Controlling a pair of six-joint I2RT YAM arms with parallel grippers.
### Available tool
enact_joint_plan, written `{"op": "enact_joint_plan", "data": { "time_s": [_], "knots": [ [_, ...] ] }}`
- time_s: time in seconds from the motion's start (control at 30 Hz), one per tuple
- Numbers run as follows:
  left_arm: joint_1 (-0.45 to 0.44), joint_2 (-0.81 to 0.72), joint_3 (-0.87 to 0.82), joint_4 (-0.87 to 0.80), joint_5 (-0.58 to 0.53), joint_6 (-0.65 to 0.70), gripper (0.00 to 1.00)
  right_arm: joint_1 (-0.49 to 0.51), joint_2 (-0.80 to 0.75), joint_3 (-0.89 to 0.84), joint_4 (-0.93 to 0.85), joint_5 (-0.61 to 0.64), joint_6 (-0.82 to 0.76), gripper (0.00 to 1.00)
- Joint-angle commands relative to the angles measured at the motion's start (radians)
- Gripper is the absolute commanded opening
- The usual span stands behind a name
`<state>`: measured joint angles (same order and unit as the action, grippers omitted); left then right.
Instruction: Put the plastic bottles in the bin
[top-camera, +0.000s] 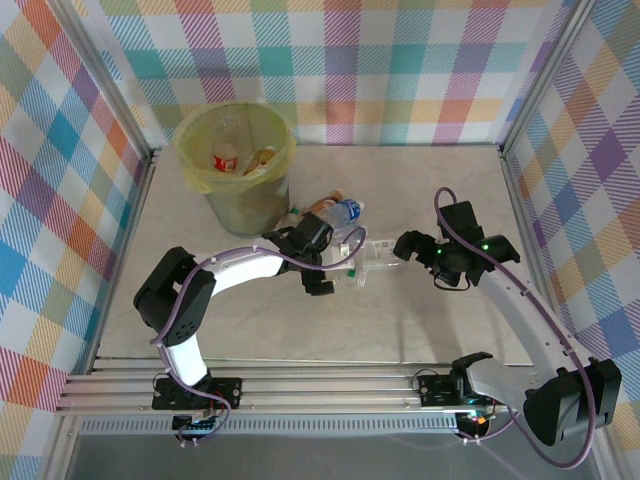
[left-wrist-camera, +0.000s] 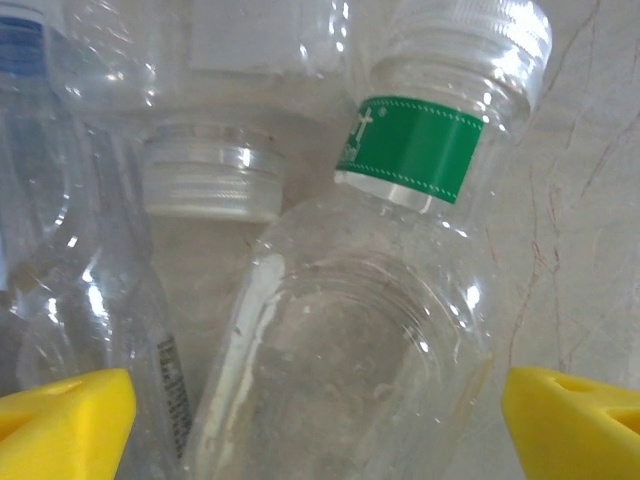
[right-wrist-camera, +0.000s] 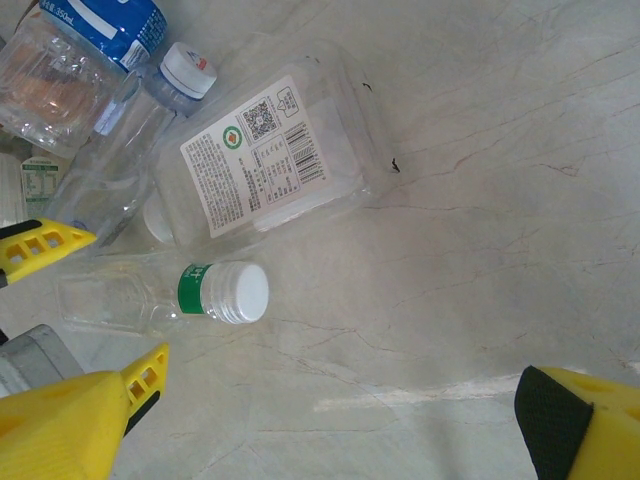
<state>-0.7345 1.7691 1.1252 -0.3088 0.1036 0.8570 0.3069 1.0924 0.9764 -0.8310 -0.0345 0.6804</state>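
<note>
The clear, green-banded plastic bottle (left-wrist-camera: 350, 340) lies between the left gripper's (left-wrist-camera: 320, 430) wide-spread jaws, its long axis pointing away from the wrist, crosswise to their closing line.

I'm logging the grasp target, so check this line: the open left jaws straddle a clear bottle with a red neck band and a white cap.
Not quite: the band is green, not red, as the left wrist view shows. The rest stands: the open left jaws straddle a clear bottle with a white cap.
</note>
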Motion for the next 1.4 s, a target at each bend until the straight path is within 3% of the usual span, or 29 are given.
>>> {"op": "enact_joint_plan", "data": {
  "time_s": [0.0, 0.43, 0.63, 0.77, 0.83, 0.9, 1.1, 1.3, 1.37],
  "knots": [
    [0.005, 0.012, -0.004, -0.058, -0.001, 0.003, 0.94, -0.004, 0.000, -0.007, 0.002, 0.002, 0.002, 1.00],
    [-0.002, 0.039, -0.031, -0.073, -0.017, -0.032, 0.88, -0.003, -0.009, -0.022, 0.007, -0.007, 0.011, 1.00],
    [-0.003, 0.056, -0.028, -0.084, -0.005, -0.053, 0.73, -0.004, -0.002, -0.031, 0.018, -0.011, 0.020, 1.00],
    [-0.004, 0.060, -0.018, -0.117, -0.008, -0.064, 0.71, -0.003, -0.003, -0.044, 0.030, -0.017, 0.024, 1.00],
    [-0.006, 0.048, -0.017, -0.136, -0.008, -0.074, 0.63, -0.003, -0.004, -0.051, 0.032, -0.015, 0.024, 1.00],
    [-0.011, 0.025, -0.023, -0.145, -0.012, -0.083, 0.63, -0.004, -0.002, -0.051, 0.033, -0.016, 0.022, 1.00],
    [-0.020, -0.066, -0.035, -0.176, -0.004, -0.126, 0.45, -0.004, -0.002, -0.053, 0.052, -0.028, 0.028, 1.00],
    [-0.024, -0.218, -0.067, -0.185, -0.004, -0.184, 0.44, -0.004, -0.003, -0.047, 0.067, -0.041, 0.034, 1.00],
    [-0.025, -0.290, -0.080, -0.168, -0.015, -0.218, 0.37, -0.004, -0.004, -0.045, 0.071, -0.041, 0.035, 1.00]
  ]
}}
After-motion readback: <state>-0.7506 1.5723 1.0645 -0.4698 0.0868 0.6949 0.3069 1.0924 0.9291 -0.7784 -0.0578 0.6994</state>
